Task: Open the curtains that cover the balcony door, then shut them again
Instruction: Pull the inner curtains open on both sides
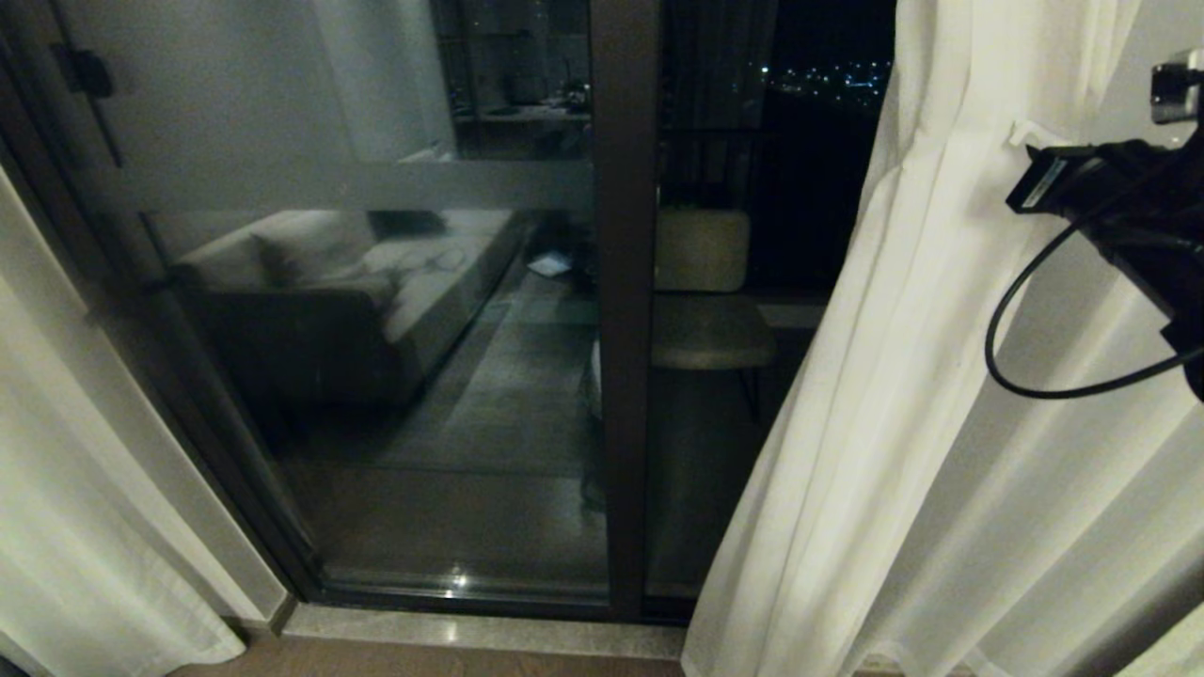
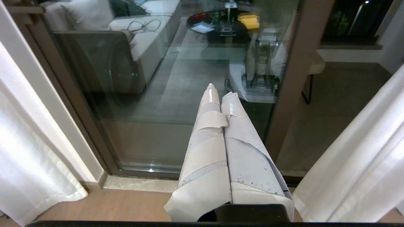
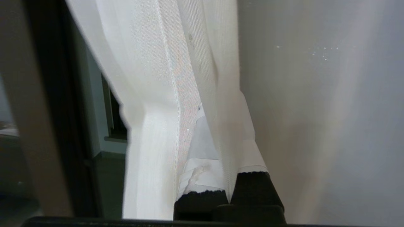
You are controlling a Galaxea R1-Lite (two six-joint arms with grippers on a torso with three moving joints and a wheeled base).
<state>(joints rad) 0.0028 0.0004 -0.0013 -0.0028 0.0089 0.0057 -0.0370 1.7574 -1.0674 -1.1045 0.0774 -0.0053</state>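
The balcony door stands uncovered in the middle, dark-framed glass with a frosted band and a centre post. The cream curtains hang to either side: one panel at the left, the other at the right. My right arm reaches into the right panel high up. In the right wrist view my right gripper is shut on a fold near the hemmed edge of that curtain, and the fabric hides its taped fingertips. My left gripper is shut on nothing, low in front of the glass.
A stone threshold and wooden floor lie below the door. A chair stands outside behind the glass, which reflects a sofa. A pale wall is beside the right panel. A black cable loops from my right arm.
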